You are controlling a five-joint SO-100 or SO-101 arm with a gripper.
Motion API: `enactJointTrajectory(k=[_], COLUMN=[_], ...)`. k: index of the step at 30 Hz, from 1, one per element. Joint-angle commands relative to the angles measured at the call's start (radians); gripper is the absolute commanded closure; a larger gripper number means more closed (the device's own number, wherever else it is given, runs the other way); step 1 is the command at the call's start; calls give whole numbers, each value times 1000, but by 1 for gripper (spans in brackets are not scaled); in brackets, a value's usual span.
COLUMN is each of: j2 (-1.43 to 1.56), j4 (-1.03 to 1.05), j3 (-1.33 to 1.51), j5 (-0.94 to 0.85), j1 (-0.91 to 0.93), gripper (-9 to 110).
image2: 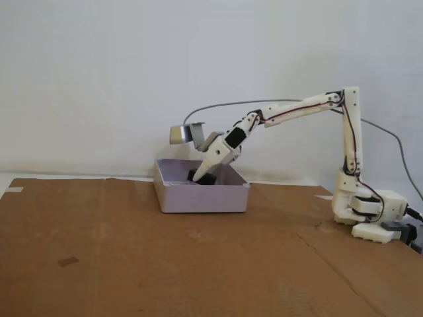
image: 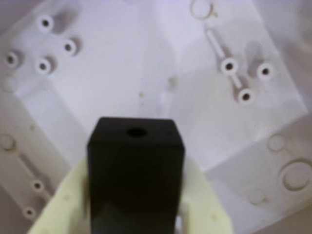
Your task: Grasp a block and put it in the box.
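Between cream fingers (image: 61, 204) of the pincer (image: 136, 219), clamped tight: the block (image: 135, 170), matte black, a small round hole in its top face, no lettering legible. Beneath, filling the wrist view: the box (image: 146, 73), pale lavender-grey floor studded with moulded white bosses and ribs, no readable marks. From the fixed view, pincer (image2: 200, 177) and block (image2: 202, 176) dipped inside the box (image2: 201, 197), set on the brown cardboard-covered worktop (image2: 165, 264). Beside the wrist, grey camera housing (image2: 178, 134).
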Motion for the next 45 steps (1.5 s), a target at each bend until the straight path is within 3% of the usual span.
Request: enactJointTrajectory(k=[1, 30, 37, 45], j2=[34, -21, -21, -12], j4=[-37, -32, -37, -37], j3=[-66, -66, -66, -66], j5=[-12, -12, -12, -12], j1=[8, 11, 11, 8], gripper=[102, 101, 83, 81])
